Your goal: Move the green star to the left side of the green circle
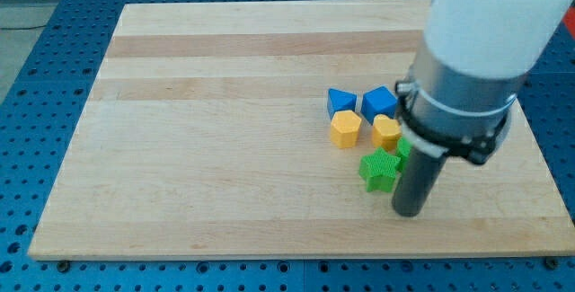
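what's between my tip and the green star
Nothing: in the camera view my tip sits just right of the green star, with no block between them.

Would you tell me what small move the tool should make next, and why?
Probably a short push toward the view's left. My tip sits just right of the green star, and a sliver of green, perhaps the green circle, shows mostly hidden behind the rod, so the star needs clearing leftward.
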